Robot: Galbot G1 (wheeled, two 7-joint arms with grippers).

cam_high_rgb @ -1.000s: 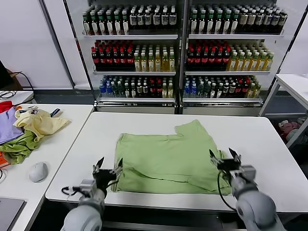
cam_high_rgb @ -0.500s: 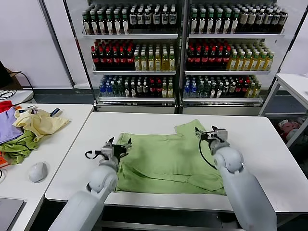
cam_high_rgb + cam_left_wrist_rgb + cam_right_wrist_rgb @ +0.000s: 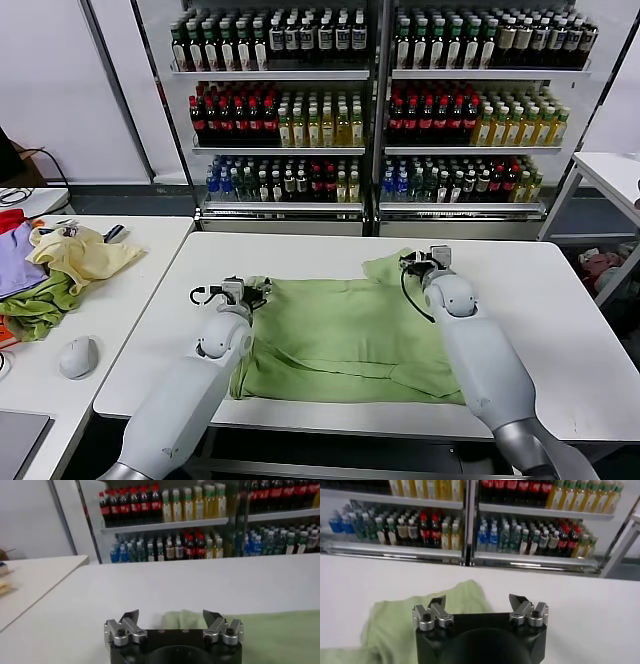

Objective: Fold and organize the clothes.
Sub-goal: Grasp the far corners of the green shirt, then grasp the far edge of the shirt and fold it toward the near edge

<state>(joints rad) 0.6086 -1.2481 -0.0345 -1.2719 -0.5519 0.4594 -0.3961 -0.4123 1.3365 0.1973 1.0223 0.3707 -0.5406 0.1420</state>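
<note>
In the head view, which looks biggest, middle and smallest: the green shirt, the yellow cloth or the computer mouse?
1. The green shirt, spread across the middle table, looks biggest by far.
2. The yellow cloth, bunched on the side table.
3. The computer mouse looks smallest, even though it sits nearer the camera than the yellow cloth.

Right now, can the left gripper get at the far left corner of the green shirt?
Probably yes. The left gripper is open and sits right at that corner of the shirt, with only bare table beyond and nothing in between.
</note>
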